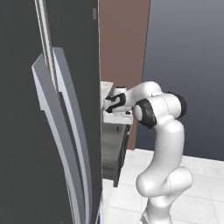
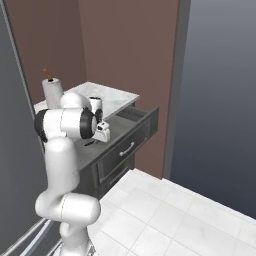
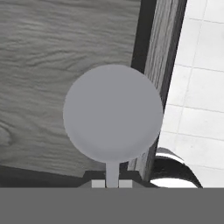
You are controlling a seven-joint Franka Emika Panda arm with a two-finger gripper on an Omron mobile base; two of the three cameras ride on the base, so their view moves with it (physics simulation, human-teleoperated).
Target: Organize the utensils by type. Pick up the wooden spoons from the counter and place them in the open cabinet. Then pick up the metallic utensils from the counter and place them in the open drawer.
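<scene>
My claw (image 3: 112,183) was pinched narrow on the thin neck of a metal spoon (image 3: 113,114), held above the open drawer (image 2: 134,131). In the hand view the spoon's round head was plain dull silver-grey, smooth and without markings, hanging over the drawer's grey wood-grain floor with white floor tiles past the drawer's edge. Its handle could not be seen. In the right base view the drawer stood pulled out from under the marble bench (image 2: 112,95), and my arm reached over it beside the tall dark door (image 1: 52,131).
</scene>
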